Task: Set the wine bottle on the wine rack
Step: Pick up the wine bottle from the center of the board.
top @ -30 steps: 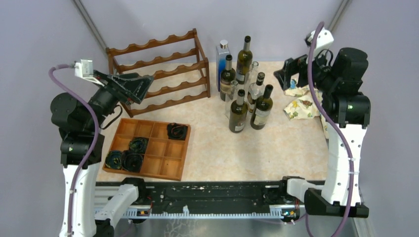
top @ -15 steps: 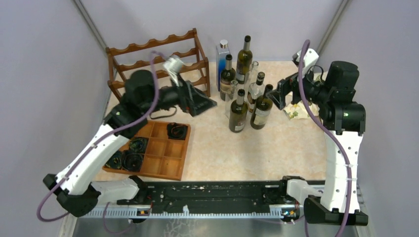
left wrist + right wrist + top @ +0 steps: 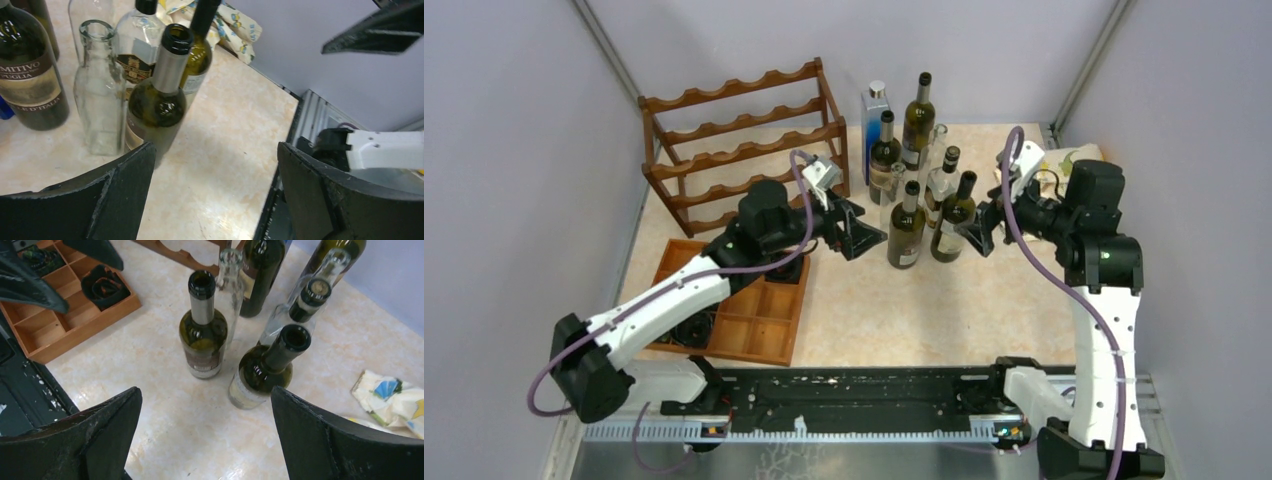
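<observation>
Several wine bottles stand in a cluster at the back middle of the table. The two nearest are dark green: one with a silver neck, also in the left wrist view and right wrist view, and one with a black neck. The dark reddish-brown wine rack stands empty at the back left. My left gripper is open and empty just left of the silver-necked bottle. My right gripper is open and empty just right of the black-necked bottle.
A flat wooden compartment tray with dark rolled items lies at the front left, under my left arm. A clear glass bottle and a labelled dark bottle stand behind the front pair. A patterned cloth lies at the right.
My left arm has swung from beside the rack rightward to the bottles. My right arm has moved left and down toward the bottles. Both grippers stay open.
</observation>
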